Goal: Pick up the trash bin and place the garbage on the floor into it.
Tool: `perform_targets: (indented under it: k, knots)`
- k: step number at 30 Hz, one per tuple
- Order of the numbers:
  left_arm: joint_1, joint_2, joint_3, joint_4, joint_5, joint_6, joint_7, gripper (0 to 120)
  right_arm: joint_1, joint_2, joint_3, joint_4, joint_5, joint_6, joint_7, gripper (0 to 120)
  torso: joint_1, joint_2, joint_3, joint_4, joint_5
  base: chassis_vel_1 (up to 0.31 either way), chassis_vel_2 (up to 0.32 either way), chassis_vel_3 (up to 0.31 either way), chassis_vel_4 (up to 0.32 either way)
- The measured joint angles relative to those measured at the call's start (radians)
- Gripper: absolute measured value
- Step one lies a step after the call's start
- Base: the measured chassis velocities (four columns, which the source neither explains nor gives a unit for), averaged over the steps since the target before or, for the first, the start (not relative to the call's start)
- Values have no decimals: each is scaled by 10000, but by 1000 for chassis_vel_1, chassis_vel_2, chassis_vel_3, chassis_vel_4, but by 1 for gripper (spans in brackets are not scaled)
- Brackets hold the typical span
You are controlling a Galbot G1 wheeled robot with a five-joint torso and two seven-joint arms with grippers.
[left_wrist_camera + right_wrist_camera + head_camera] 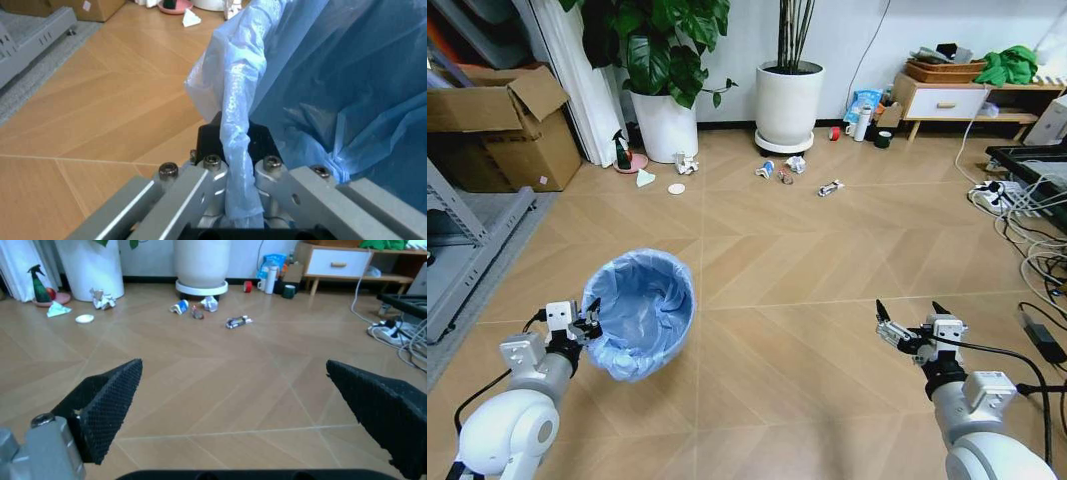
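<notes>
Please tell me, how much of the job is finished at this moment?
Done: the left tool is shut on the bin rim and holds it tilted. In hand: carrying the bin; the right tool is open, with nothing in it. Left: all the garbage, such as the can and dark wrapper, lies on the floor near the pots; none is seen in the bin.

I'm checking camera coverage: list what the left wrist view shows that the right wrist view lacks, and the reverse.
Left wrist alone: the left tool shut on the bin rim, bag pinched between its fingers. Right wrist alone: the open right tool above the floor, with the can, dark wrapper and white disc far ahead. Both: the floor and a white wad near the pots.
</notes>
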Motion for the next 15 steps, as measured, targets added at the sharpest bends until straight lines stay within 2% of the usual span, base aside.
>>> perform_targets:
  k: [11, 15]
  knots:
    - [38, -11, 42, -1, 104, -48, 146, 0, 6, 22, -26, -17, -95, 1, -19, 100, 0, 1, -2, 0, 3, 15, 165, -14, -162]
    - [76, -4, 44, -41, 114, -70, 192, 0, -6, 55, -41, -29, -149, 3, -21, 100, -2, 1, -1, -1, 4, -26, 237, 33, -219]
